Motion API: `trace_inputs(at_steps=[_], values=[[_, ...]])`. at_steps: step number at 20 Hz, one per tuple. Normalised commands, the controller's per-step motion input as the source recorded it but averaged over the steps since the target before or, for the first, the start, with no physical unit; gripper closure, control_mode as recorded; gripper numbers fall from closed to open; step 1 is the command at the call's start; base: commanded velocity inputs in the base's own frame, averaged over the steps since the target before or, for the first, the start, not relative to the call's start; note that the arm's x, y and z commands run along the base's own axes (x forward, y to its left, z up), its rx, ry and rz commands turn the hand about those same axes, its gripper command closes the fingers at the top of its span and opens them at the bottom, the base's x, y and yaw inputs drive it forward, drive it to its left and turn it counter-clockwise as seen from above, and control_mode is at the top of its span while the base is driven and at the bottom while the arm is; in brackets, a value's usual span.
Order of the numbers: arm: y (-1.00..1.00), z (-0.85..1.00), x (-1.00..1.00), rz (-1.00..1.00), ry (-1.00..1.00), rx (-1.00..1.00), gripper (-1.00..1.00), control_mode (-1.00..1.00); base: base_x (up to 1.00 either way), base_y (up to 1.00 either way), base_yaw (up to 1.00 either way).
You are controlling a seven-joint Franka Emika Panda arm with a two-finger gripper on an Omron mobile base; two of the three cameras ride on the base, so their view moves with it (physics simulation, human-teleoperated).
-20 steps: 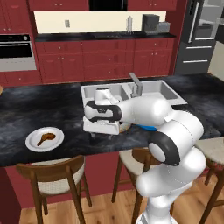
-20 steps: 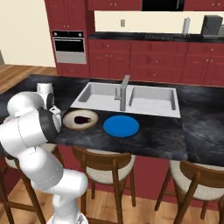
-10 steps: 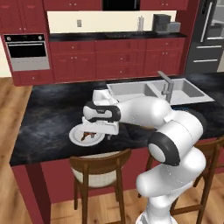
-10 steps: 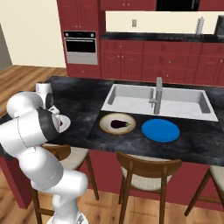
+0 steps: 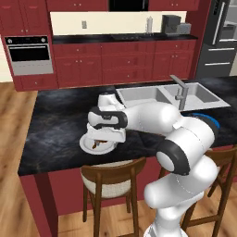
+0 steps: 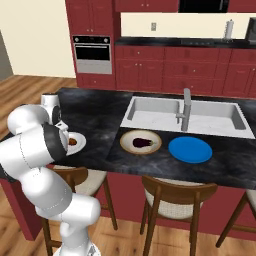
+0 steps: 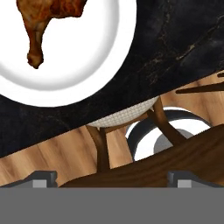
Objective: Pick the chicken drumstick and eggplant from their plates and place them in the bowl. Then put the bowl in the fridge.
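Dark tabletop (image 5: 55,134) carries your white plate (image 7: 87,65) with the drumstick (image 7: 41,26); your tool (image 7: 111,177) hangs above, wide, holding nothing.

In the hand view the golden-brown chicken drumstick (image 7: 48,22) is cut off by the top edge, so its meaty end is out of sight, and the round white plate (image 7: 87,65) under it runs off the top and left edges. In the left base view the white arm's hand covers only the back of that plate, leaving its front half and part of the drumstick (image 5: 98,145) in view, while the bright blue round plate (image 5: 207,119) shows as a thin arc behind the arm's elbow. In the right base view the arm's dark joint hides the left part of the white plate, and the drumstick is too small to make out in shape.
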Motion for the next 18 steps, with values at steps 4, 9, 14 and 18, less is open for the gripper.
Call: trace_inputs(at_steps=[4, 9, 14, 18], values=[[0.0, 0.0, 0.0, 0.0, 0.0, 0.0, -1.0, 1.0, 0.62, 0.01, 0.02], [0.0, 0.0, 0.0, 0.0, 0.0, 0.0, -1.0, 1.0, 0.76, 0.0, 0.12], [0.0, 0.0, 0.0, 0.0, 0.0, 0.0, -1.0, 1.0, 0.07, 0.01, 0.01], [0.0, 0.0, 0.0, 0.0, 0.0, 0.0, -1.0, 1.0, 0.0, 0.0, 0.0]])
